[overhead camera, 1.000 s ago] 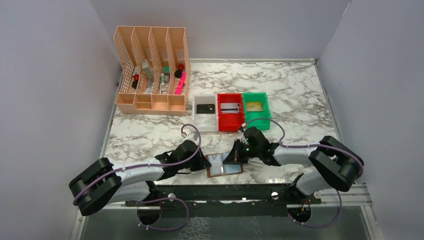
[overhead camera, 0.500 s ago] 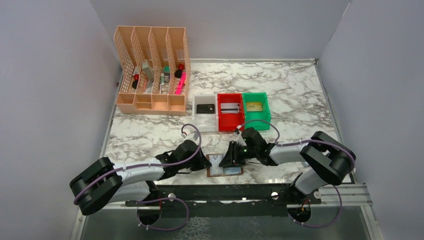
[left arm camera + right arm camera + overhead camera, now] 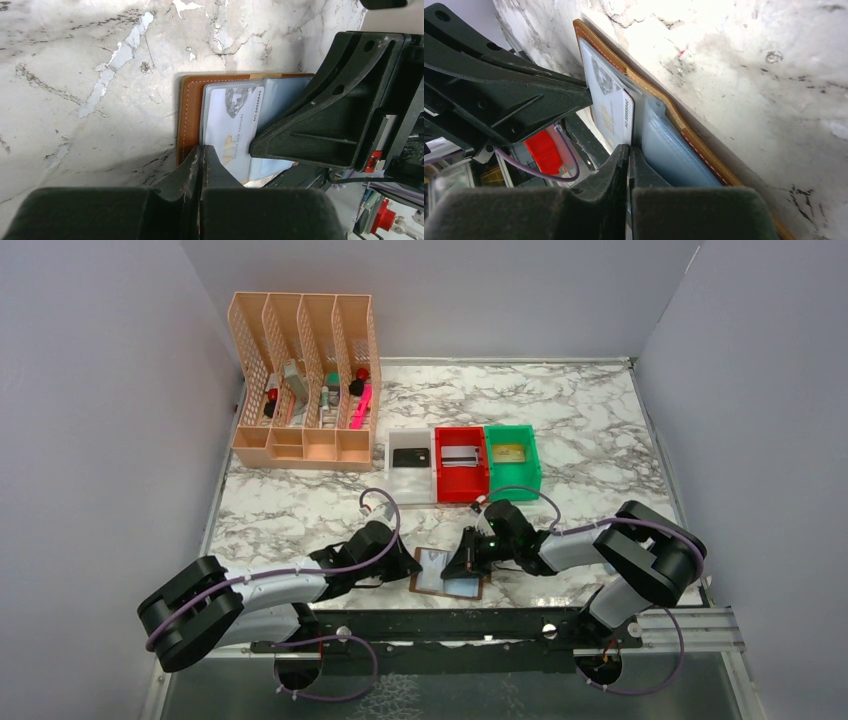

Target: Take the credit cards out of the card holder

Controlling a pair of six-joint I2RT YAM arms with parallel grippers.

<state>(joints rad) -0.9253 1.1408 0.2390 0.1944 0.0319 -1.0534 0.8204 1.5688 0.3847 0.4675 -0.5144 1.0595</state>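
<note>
**R gripper (image 3: 629, 150) on VIP card (image 3: 610, 107); L gripper (image 3: 201, 150) pinning card holder (image 3: 448, 575).**
Card holder lay open near arm bases, between both grippers. L gripper: jaws together, nothing clamped, tips pressed at holder's L end. R gripper: jaws clamped on card's nearest edge, approx. mid-holder. Card sat in holder's L pocket, ahead of R fingers, long axis approx. across them. Est. extraction dir.: straight back along R fingers, away from L gripper. Beyond holder, well apart: white bin (image 3: 410, 485) w/ black card (image 3: 410, 456), red bin (image 3: 460, 486) w/ silvery card (image 3: 460, 454), green bin (image 3: 512, 480) w/ gold card (image 3: 509, 452).
</note>
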